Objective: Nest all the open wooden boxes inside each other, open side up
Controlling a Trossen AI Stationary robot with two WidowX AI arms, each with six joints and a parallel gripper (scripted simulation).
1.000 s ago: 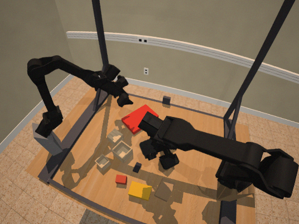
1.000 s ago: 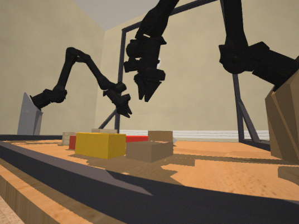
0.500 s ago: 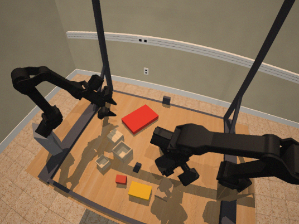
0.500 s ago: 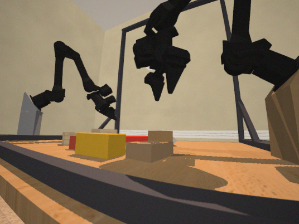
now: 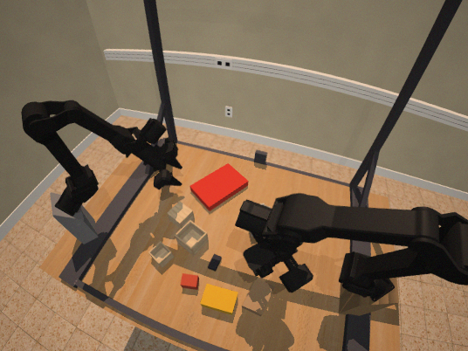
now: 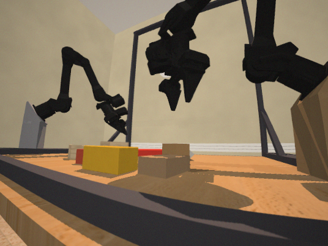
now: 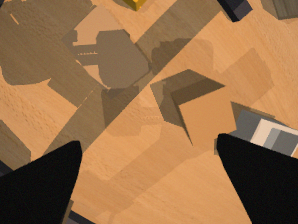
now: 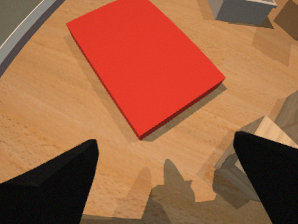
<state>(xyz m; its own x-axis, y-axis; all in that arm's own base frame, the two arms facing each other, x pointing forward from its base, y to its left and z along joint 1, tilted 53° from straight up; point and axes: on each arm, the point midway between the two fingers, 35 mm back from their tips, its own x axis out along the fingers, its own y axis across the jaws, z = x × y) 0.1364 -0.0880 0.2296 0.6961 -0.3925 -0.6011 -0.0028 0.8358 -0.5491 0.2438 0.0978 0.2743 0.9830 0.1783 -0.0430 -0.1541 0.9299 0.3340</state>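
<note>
Across the cell runs the wooden worktop (image 5: 150, 285) (image 6: 232, 163) (image 7: 135, 187) (image 8: 30, 105), and the big red slab (image 5: 219, 186) (image 6: 150, 152) (image 8: 145, 67) lies flat on it! Over at the tan box goes the left tool (image 5: 280, 277) (image 6: 180, 106) (image 7: 150, 145), up high, fingers nearly fully spread, holding nothing. The right tool (image 5: 180, 175) (image 6: 126, 133) (image 8: 167, 143) matches it, wide and unladen, above the worktop near the slab.

Next in size, the yellow block (image 5: 219, 299) (image 6: 101, 159) (image 7: 136, 4), just beside a brown block-like piece (image 5: 258, 297) (image 6: 163, 166) (image 7: 122, 57) in shadow. Now the boxes: a larger pale box (image 5: 185, 246) sits open side up; the tan box (image 6: 175, 150) (image 7: 207, 112) and a grey-and-white box (image 7: 246, 125) (image 8: 242, 12) stand near each other. I can't tell which way the tan one opens, nor the pale striped box (image 5: 180, 213) (image 8: 272, 132) near the larger pale one. The smaller pale box (image 5: 161, 258) is open side up, separate and un-nested. Last come the little red block (image 5: 189, 281) (image 6: 79, 156) and the small dark block (image 5: 214, 262) (image 7: 235, 9)!
</note>
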